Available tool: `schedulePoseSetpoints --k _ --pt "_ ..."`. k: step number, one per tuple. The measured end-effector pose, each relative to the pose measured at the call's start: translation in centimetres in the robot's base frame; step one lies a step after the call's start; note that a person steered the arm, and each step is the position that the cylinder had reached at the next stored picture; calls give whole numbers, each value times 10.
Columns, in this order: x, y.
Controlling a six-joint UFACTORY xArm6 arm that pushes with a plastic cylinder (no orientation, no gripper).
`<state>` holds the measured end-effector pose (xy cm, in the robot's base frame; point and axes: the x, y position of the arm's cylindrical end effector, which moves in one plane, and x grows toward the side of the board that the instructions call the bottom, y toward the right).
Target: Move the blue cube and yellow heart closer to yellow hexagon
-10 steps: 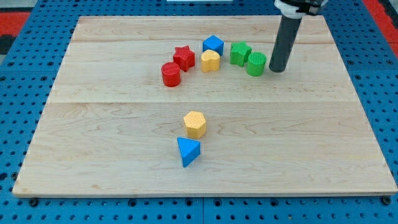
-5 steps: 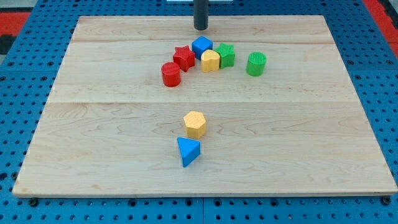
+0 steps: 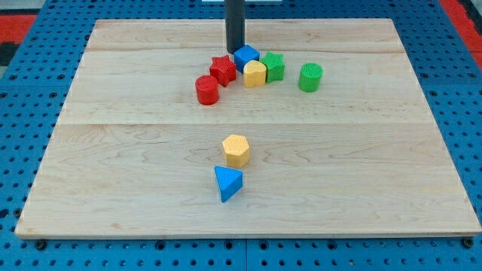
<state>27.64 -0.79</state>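
My tip (image 3: pixel 235 50) stands at the view's top, just above and left of the blue cube (image 3: pixel 245 57), close to touching it. The yellow heart (image 3: pixel 255 73) sits right below the cube, touching it. The yellow hexagon (image 3: pixel 236 150) lies well below them, near the board's middle. The rod rises out of the view's top edge.
A red star (image 3: pixel 222 69) sits left of the cube and a red cylinder (image 3: pixel 207 89) lower left. A green star (image 3: pixel 273 66) touches the heart's right; a green cylinder (image 3: pixel 310 77) stands farther right. A blue triangle (image 3: pixel 227 183) lies below the hexagon. The wooden board (image 3: pixel 113 150) lies on blue pegboard.
My tip moved from beside the green cylinder across the top to just above-left of the blue cube. The cube and green star shifted left over the second; no blocks moved in the last half second.
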Motion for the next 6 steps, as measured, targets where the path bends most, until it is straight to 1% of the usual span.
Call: schedulePoseSetpoints --k 2,4,6 --pt "7 18" --pt "38 32" --pt "55 57"
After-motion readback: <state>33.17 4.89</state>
